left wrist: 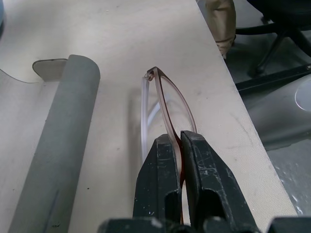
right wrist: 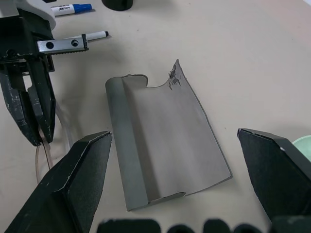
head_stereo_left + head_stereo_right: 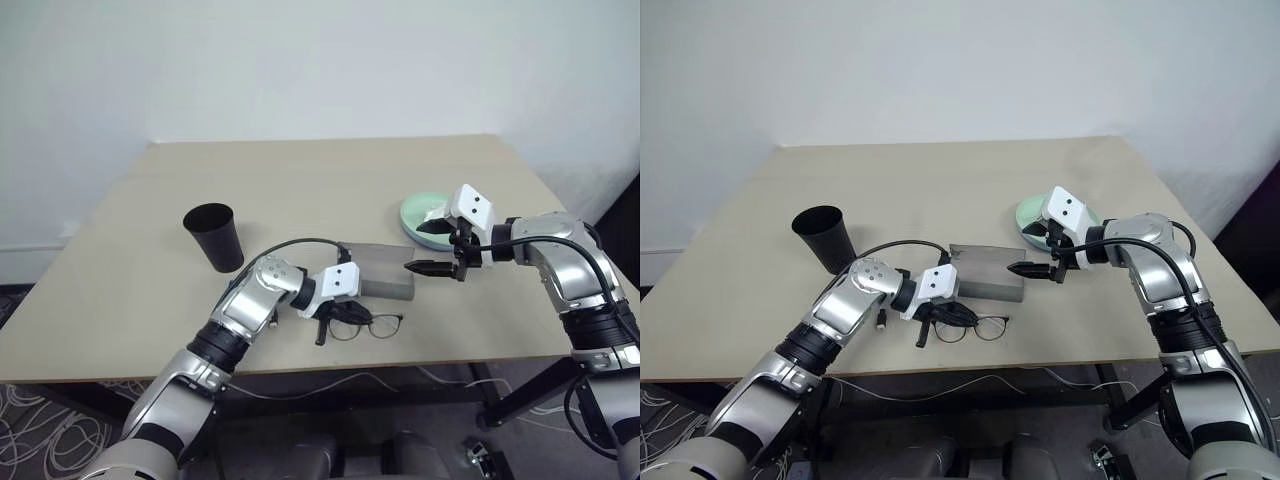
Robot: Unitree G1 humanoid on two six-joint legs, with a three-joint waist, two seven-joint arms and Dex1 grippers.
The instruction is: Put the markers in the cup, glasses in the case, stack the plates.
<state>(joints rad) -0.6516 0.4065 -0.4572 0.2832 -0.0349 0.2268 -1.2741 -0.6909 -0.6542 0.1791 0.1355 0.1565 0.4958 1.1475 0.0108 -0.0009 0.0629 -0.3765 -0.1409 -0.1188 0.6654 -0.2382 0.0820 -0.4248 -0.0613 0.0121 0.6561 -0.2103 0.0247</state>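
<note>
The thin wire-framed glasses [image 3: 378, 325] lie near the table's front edge. My left gripper [image 1: 180, 138] is shut on the front frame of the glasses, just in front of the case. The grey felt-like case [image 2: 160, 141] lies open and flat at mid-table, its flap spread out. My right gripper [image 2: 173, 136] hovers open above the case's right end, fingers spread wide. The black cup [image 3: 215, 237] stands upright to the left. Two markers, one blue-capped [image 2: 73, 8] and one with black ends [image 2: 92, 35], lie on the table beyond my left gripper. A mint green plate [image 3: 412, 214] sits behind my right gripper.
The table's front edge [image 3: 300, 368] runs close below the glasses. The far end of the beige table [image 3: 320, 170] is bare. Cables and a chair base lie on the floor under the table.
</note>
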